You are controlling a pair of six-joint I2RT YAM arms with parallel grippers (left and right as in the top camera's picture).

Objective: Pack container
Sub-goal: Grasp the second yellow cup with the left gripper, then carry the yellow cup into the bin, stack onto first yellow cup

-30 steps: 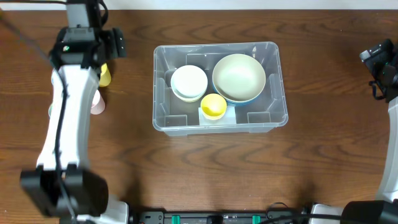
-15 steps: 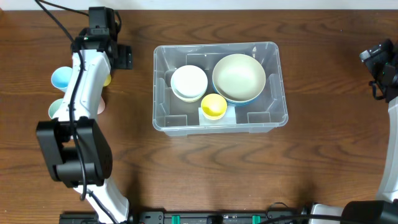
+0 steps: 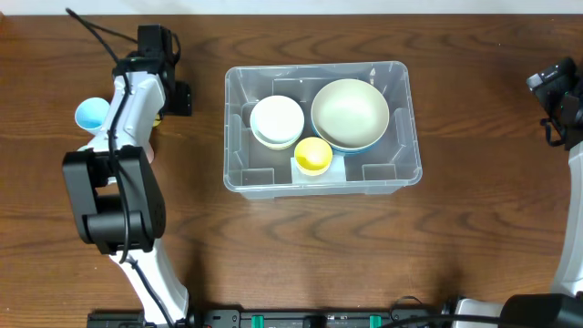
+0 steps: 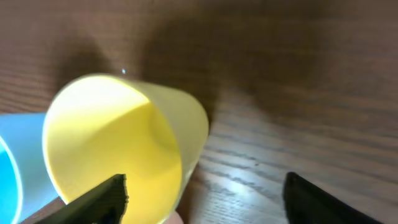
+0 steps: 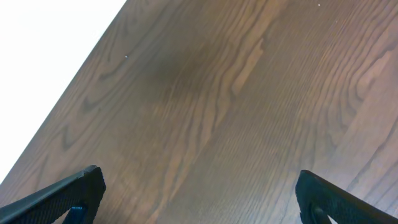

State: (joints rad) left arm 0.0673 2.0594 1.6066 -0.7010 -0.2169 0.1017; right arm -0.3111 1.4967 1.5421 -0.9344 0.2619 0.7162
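While the left pincer (image 4: 205, 185) is spread at an upright yellow cup (image 4: 118, 130) near the bench's (image 3: 273, 255) left edge, the right pincer (image 5: 199, 179) is seen released over bare right-edge wood.

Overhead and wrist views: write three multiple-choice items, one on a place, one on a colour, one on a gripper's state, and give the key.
1. Where is the large cream bowl?
A. Inside the container
B. Outside it, by the left arm
C. Stacked on a plate

2. What colour is the cup beside the left gripper?
A. Purple
B. Yellow
C. Black

3. What state is the right gripper in?
A. Shut on a bowl
B. Open, holding nothing
C. Shut on a lid

Key: 1 A, the overhead view shows the bowl within the container's walls. 2 B, the cup's wall and inside are yellow in the left wrist view. 3 B, its jaws stand wide apart with nothing between them.
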